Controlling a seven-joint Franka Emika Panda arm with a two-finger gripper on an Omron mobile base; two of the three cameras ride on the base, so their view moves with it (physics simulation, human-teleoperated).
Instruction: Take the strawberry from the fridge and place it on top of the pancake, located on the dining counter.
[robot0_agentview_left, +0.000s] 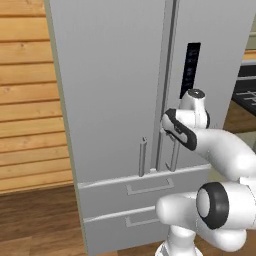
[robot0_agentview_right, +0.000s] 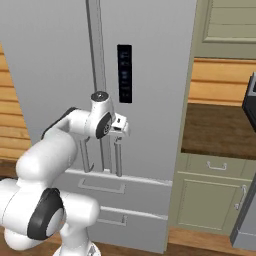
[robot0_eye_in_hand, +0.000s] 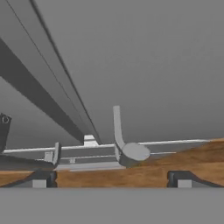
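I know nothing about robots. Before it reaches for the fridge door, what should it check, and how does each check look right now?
1. Fridge doors closed: ok, both shut, so the door must be opened first.
2. Gripper open and empty: ok, the jaws stand wide with nothing between them.
3. Gripper near the right door handle: ok, it hovers close to the handle's upper end.
4. Handle between the fingers: not ok, no contact yet.
5. Strawberry located: cannot tell, the doors hide the inside.
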